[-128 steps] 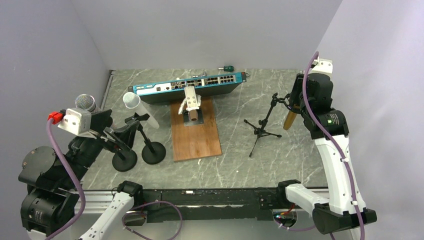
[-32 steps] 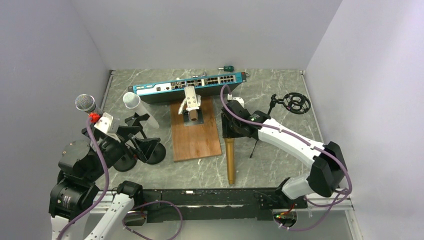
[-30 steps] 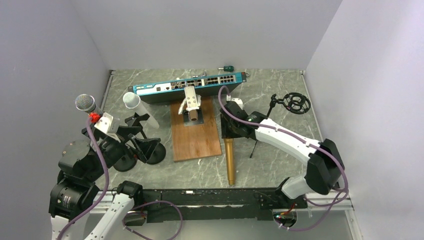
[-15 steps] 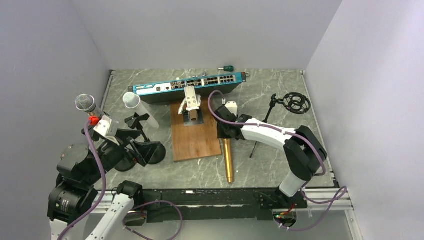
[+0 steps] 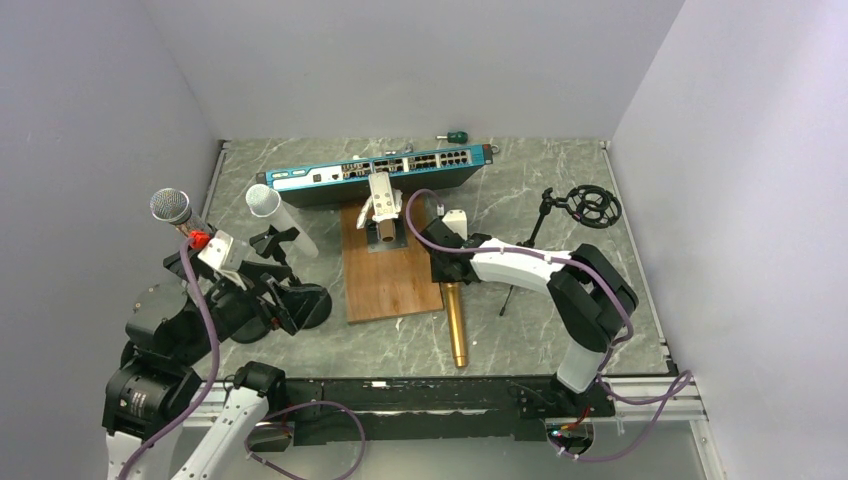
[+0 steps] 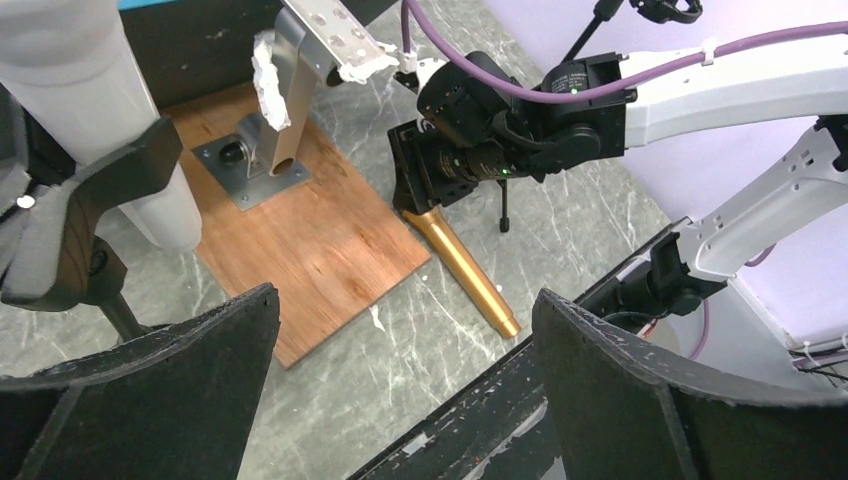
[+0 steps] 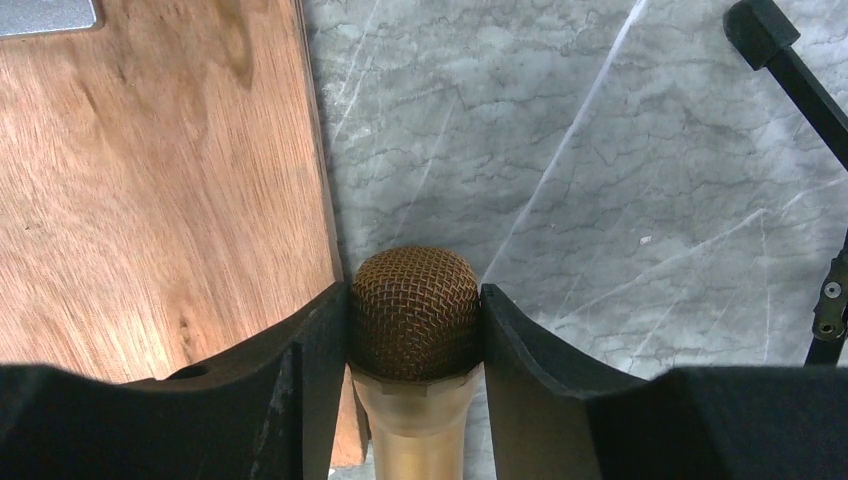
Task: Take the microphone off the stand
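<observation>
Operator: Surface, room, any writing?

Describer: Grey-veined marble table (image 5: 560, 180), plain pale walls (image 5: 400, 60); network switch (image 5: 380, 170) labels too small to read; your right gripper (image 7: 413, 300) clamps the mesh head of the gold microphone (image 5: 456, 325), which lies just beside the wooden board (image 5: 390, 280), apart from the stand (image 5: 530, 235); your left gripper (image 6: 405, 300) gapes wide.

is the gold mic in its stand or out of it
Out. The right gripper grips the gold microphone by its head, beside the wooden board; the tripod stand holds nothing.
</observation>
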{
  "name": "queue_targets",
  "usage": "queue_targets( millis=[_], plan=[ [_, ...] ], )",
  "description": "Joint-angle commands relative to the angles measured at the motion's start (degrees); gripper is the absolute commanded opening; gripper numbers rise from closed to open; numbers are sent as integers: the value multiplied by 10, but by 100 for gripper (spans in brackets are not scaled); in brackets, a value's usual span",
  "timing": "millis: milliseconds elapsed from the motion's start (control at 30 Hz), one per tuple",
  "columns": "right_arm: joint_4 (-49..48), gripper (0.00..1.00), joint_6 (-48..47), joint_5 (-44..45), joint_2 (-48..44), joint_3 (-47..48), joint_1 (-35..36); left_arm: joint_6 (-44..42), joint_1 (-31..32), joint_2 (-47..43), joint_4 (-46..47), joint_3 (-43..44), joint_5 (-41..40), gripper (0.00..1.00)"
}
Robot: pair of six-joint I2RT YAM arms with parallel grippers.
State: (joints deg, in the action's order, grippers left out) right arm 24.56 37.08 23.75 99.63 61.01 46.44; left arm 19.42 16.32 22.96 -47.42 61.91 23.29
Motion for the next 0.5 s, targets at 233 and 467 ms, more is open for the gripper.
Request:
queue_targets(
  millis=[233,467],
  plan=[
    [13,58,-38,-5,-68,40,9,31,-2,-3,48,-15,43,99],
    [81,86,-70,-19,-154,105,24,101,-2,-1,145,-53,157,99]
  ],
)
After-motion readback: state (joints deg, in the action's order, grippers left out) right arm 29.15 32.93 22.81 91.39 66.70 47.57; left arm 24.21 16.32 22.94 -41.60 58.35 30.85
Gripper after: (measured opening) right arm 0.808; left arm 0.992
